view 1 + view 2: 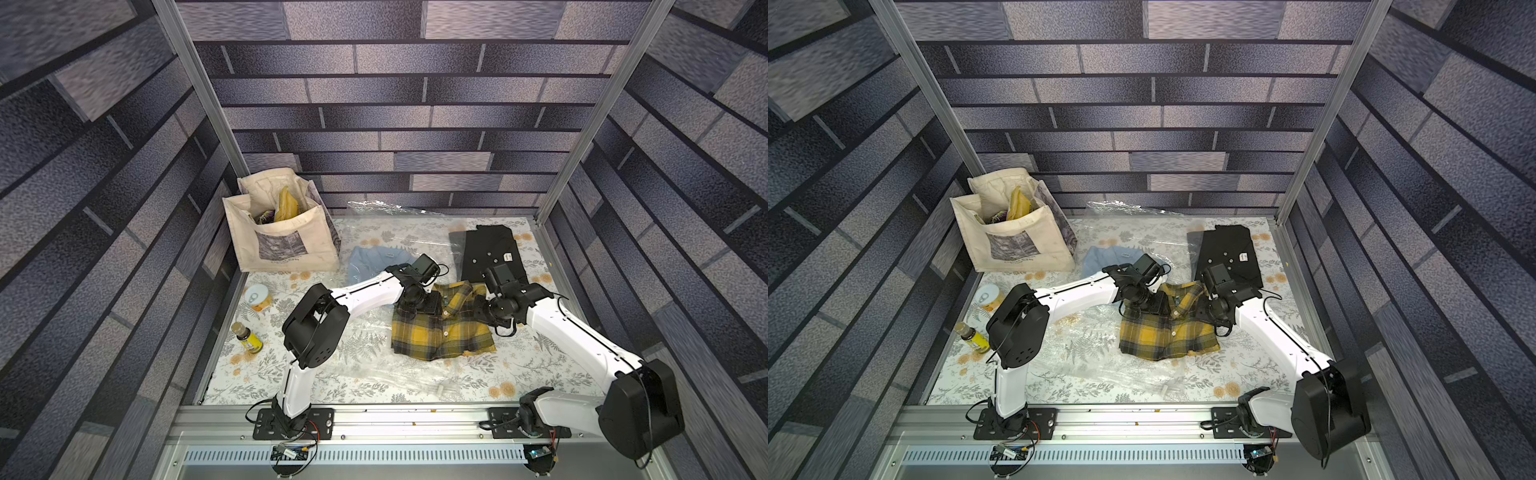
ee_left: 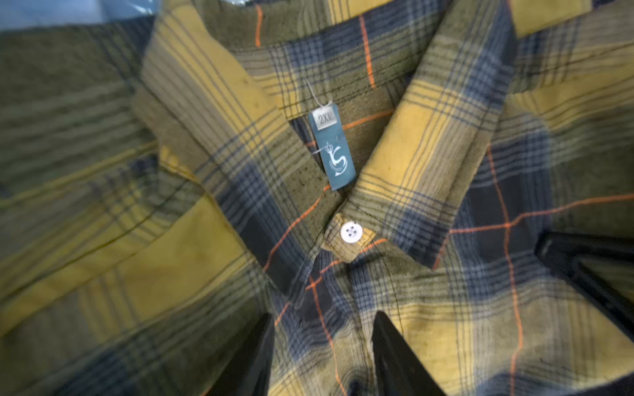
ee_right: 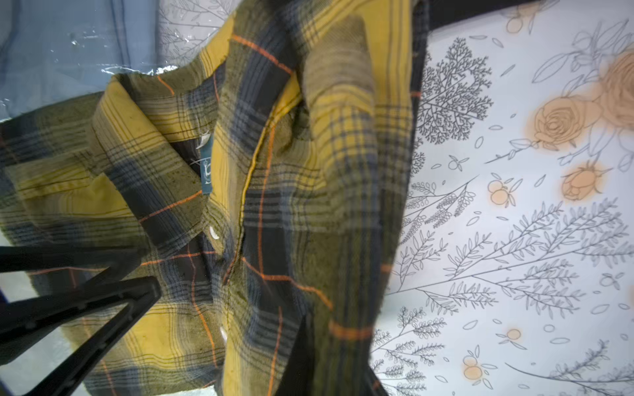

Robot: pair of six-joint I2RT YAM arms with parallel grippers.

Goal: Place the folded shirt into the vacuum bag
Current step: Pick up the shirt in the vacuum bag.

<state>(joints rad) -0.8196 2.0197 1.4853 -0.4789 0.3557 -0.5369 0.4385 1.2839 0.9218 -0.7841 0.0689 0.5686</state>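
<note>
The right gripper (image 3: 338, 360) is seen closed narrowly on a raised fold of the folded yellow-and-navy plaid shirt (image 1: 440, 332), at the shirt's edge nearer the right edge of the bench (image 1: 540, 365). The cloth is pinched between its black fingers (image 3: 298, 353). The left gripper (image 2: 324, 329) is held about half apart, its fingers (image 2: 394, 353) hovering above the shirt front just below the collar, with nothing between them. The plaid shirt is crossed by thin orange lines, fastened with white buttons and marked 2XL on a teal neck label (image 2: 331, 147). It is laid near the middle of the bench over the large clear crinkly plastic vacuum bag (image 1: 365, 332), which is spread from the rear edge almost to the front edge; whether any part of it is inside cannot be told. Three shirts are counted: the plaid one, a light blue shirt (image 1: 368, 259) under the glossy film behind it, and a black shirt (image 1: 494, 253) near the rear right corner. One vacuum bag, one cream canvas tote bag (image 1: 286, 245) at the rear left corner, one yellow tin can (image 1: 257, 297) and one small brown-capped bottle (image 1: 247, 337) by the left edge are counted, along with two grippers.
</note>
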